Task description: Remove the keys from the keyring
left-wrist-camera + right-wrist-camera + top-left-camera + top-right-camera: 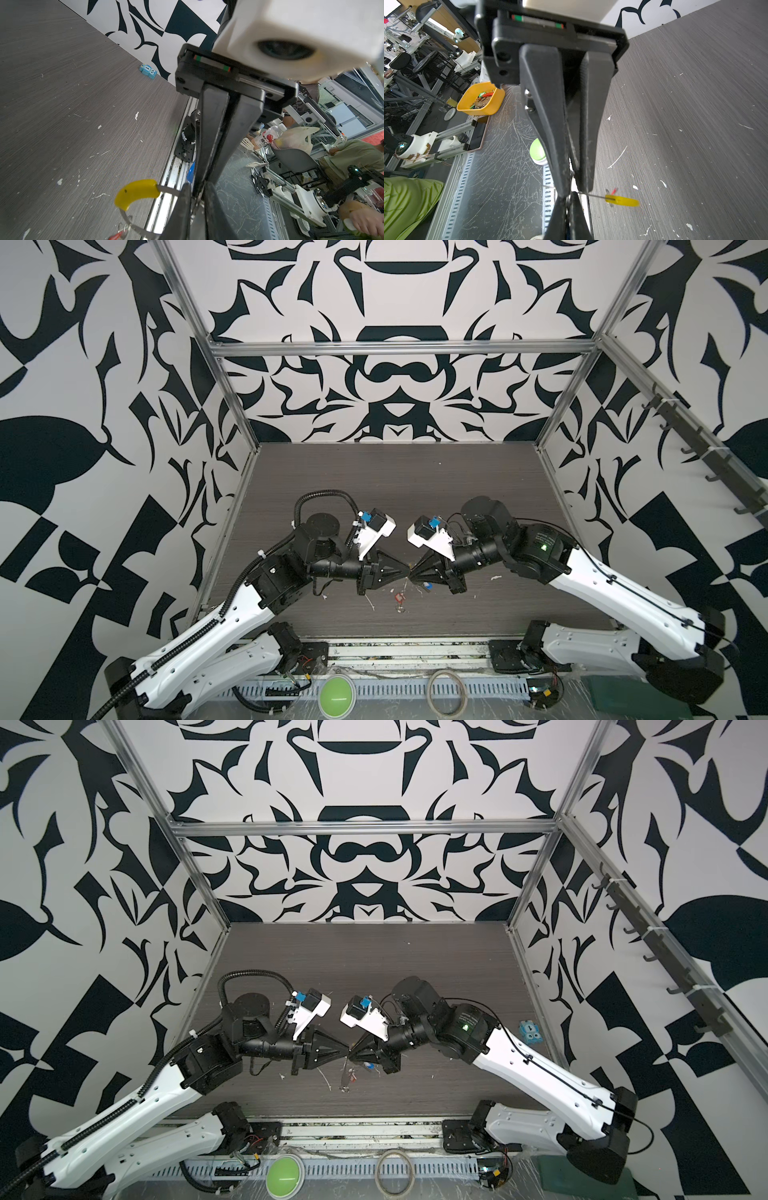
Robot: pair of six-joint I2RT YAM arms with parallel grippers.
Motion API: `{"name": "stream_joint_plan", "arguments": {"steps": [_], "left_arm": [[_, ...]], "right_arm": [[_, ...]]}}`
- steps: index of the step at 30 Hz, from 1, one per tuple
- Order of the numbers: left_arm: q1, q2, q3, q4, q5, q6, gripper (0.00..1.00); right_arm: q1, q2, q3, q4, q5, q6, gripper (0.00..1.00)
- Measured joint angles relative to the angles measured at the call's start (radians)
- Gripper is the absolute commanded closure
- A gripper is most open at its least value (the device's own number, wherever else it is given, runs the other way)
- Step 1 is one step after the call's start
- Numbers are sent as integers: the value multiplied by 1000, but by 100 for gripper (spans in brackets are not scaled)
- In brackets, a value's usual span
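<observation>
1. Keyring (168, 189): its thin grey wire is pinched at the tips of the right fingers (209, 124), which are pressed together.
2. The left fingers (546, 114) meet those tips head-on from the opposite side. Only a thin slit shows between them, and I cannot tell whether they clamp the wire.
3. In both top views the two sets of fingertips come together over the front half of the tabletop (374, 489), midway between its sides.
4. The yellow sleeve (135, 192) covers an arc of the loop just beside the fingertips, over the tabletop.
5. The red-tagged keys (400, 597) show just in front of the fingertips in both top views. In the left wrist view they sit against the wire just past the sleeve.
6. The blue-tagged keys (427, 585) lie partly hidden under the right fingers.
7. White flecks dot the dark wood-grain tabletop.
8. A blue toy block (530, 1032) lies by the right wall, well apart from the keyring.
9. A green button (337, 697) and a beige hoop (430, 692) rest on the slotted ledge (395, 691) in front of the tabletop.
</observation>
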Motion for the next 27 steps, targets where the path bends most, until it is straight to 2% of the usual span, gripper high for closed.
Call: {"name": "stream_joint_plan", "arguments": {"steps": [5,9,10,13,15,19,27], "left_arm": [[0,0,2,5,14,19,100],[0,-8,1,13,16,30,100],[0,-11,-3,23,14,30,100],[0,-28,-20,60,-1,25,100],[0,-44,-36,89,-16,18,100],[0,-87,-74,142,-47,9,100],[0,-167,-116,239,-99,-14,100]], "right_arm": [[0,2,0,-4,-6,5,100],[0,2,0,1,-16,14,100],[0,1,0,6,-17,18,94],[0,-2,-1,32,-8,40,67],[0,-8,-9,76,5,42,60],[0,-73,-90,190,29,80,53],[0,-212,-307,464,102,189,49]]}}
